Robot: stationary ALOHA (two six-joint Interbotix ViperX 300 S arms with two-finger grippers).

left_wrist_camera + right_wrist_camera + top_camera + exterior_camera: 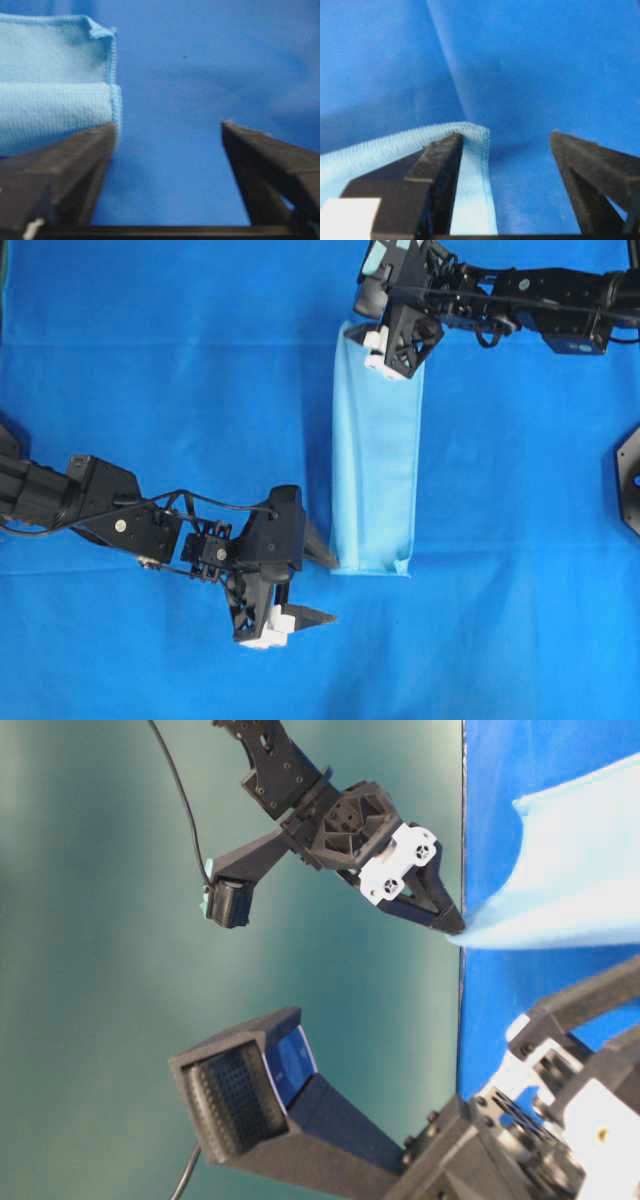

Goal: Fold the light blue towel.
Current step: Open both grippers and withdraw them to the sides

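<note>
Left tool (305, 588) spread wide, empty, just beside near end of light blue towel (378, 460). Towel lies folded in a long strip on royal-blue cloth (150, 360). Right tool (365, 325) gapes at far end, gripping nothing.

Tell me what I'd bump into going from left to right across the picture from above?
Left arm's tool with its jaws open → light blue towel, folded into a long strip → right arm near the top right. All of it lies over the big dark blue cloth.
</note>
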